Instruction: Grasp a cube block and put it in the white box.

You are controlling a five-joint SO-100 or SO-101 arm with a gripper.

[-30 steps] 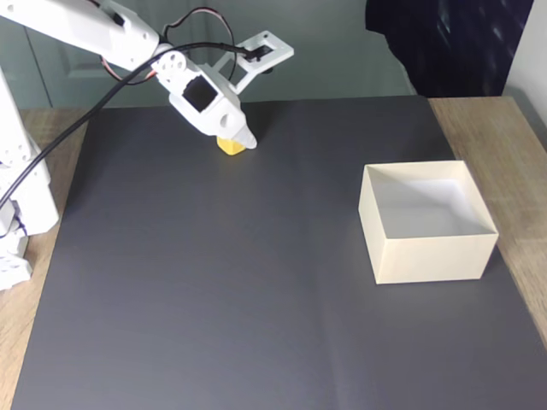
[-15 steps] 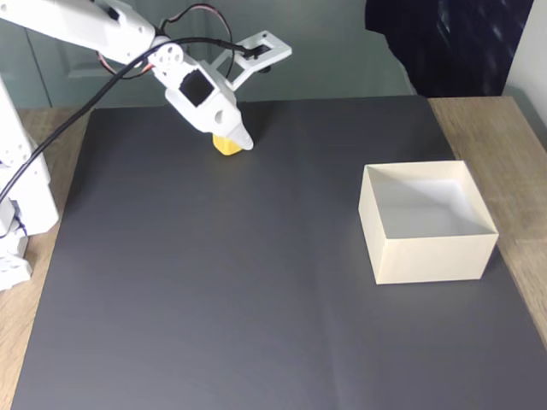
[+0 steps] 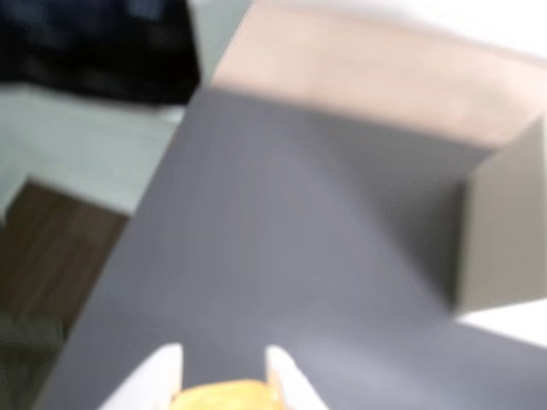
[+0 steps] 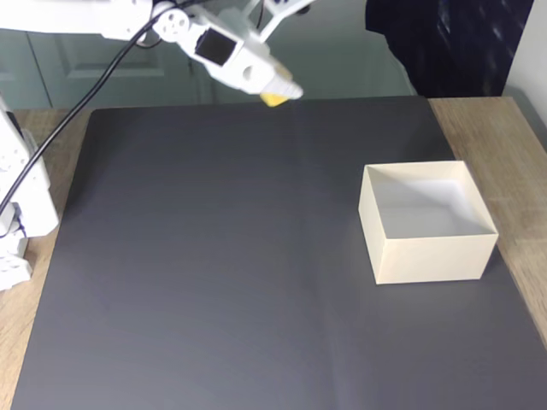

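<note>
The yellow cube block (image 4: 273,99) hangs in the air over the far edge of the dark mat, held between the white fingers of my gripper (image 4: 282,92), which is shut on it. In the blurred wrist view the cube block (image 3: 224,397) shows at the bottom edge between the two white fingertips of the gripper (image 3: 224,376). The cream-white box (image 4: 427,220) stands on the mat at the right, well apart from the gripper and lower right of it. A wall of the box (image 3: 500,231) shows at the right of the wrist view.
A dark grey mat (image 4: 231,273) covers most of the wooden table (image 4: 513,154). The arm's white base (image 4: 21,205) stands at the left edge. A dark cloth (image 4: 444,43) hangs at the back right.
The gripper has lifted the cube off the mat and carried it up and to the right, from near the mat's far left toward its far middle.
</note>
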